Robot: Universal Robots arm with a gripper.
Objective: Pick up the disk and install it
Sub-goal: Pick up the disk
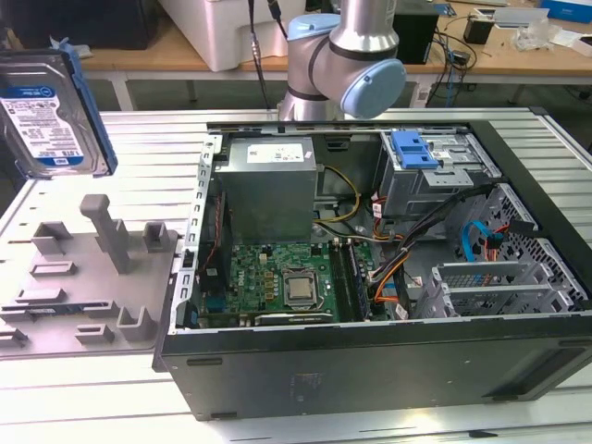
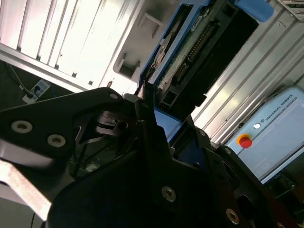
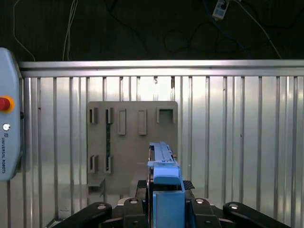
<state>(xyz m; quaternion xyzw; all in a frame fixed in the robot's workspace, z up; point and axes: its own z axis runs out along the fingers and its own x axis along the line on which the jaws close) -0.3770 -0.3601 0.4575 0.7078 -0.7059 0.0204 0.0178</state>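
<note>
Disk (image 1: 54, 109) hangs upright in the air near the desk's (image 1: 148, 139) edge at the exterior view's left. It is above the grey fixture plate (image 1: 88, 277) and well apart from the open computer case (image 1: 388, 277). Claw (image 3: 166, 189) is clamped on its blue carrier frame, and the disk's long axis points straight out from the claw. Arm joints (image 1: 350, 51) rise at the desk's far edge.

Silver disk (image 1: 48, 111), white-and-blue label, blue frame; grey jig (image 1: 88, 289); ribbed silver desk (image 1: 153, 139); black case (image 1: 370, 363).

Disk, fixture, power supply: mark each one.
disk (image 1: 46, 116), exterior view, on its white-and-blue label.
fixture (image 1: 88, 280), exterior view, on its flat grey base.
power supply (image 1: 268, 190), exterior view, on its grey side face.
</note>
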